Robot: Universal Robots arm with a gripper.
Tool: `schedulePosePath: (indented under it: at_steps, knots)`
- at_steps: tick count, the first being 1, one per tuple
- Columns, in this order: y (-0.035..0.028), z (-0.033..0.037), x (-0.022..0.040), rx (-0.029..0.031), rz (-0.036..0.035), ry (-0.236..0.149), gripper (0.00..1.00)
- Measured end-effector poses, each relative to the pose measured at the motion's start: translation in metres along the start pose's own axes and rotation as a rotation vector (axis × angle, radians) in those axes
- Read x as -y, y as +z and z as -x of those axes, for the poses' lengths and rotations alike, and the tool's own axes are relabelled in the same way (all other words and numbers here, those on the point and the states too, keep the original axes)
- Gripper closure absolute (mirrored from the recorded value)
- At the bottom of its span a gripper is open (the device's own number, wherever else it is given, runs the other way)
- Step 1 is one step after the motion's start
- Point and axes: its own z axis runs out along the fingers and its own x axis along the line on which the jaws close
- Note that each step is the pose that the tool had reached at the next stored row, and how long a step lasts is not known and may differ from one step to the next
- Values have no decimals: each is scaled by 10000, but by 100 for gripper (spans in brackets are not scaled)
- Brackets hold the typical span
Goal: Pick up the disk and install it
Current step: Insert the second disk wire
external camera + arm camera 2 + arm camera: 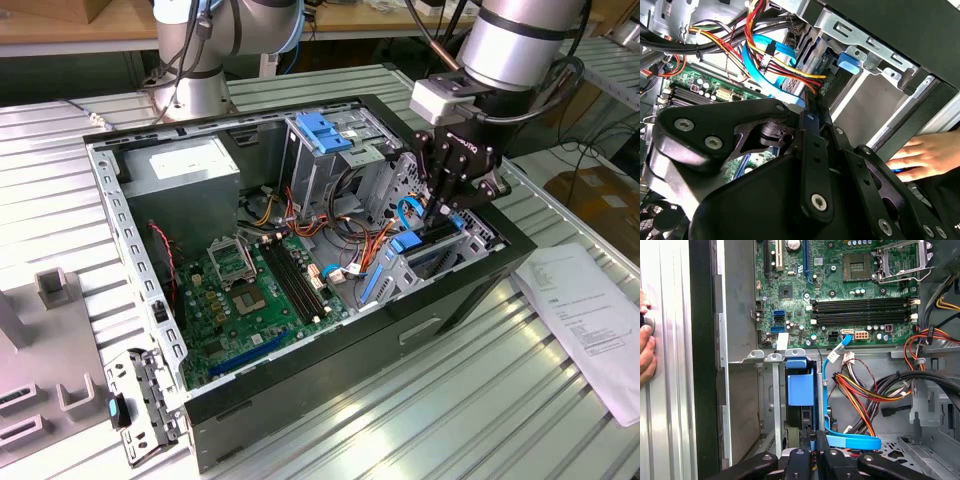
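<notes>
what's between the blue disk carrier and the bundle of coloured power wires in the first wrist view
A light blue flat data cable lies between the blue disk carrier and the coloured wire bundle, looping down and across near the end effector in the first wrist view.

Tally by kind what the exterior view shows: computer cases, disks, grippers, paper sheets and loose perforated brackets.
computer case: 1
disk: 1
gripper: 1
paper sheet: 1
perforated bracket: 1
Total: 5
</notes>
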Motion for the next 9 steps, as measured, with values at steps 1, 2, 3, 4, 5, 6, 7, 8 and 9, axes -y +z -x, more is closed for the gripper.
schedulePosePath:
  at_steps: [1,2,3,4,5,6,7,8,9]
  knots:
    - [-1,0,0,2,-3,0,84]
    - [-2,-1,1,4,-8,0,84]
    - [-3,-1,1,4,-13,1,84]
    - [-12,-2,0,0,-21,3,84]
    - [-18,-2,0,3,-28,3,84]
    - [-19,-2,0,5,-31,3,84]
    - [-19,-4,0,5,-33,4,84]
    - [-20,-9,0,27,-33,4,84]
    - [-18,-21,-1,125,-29,4,84]
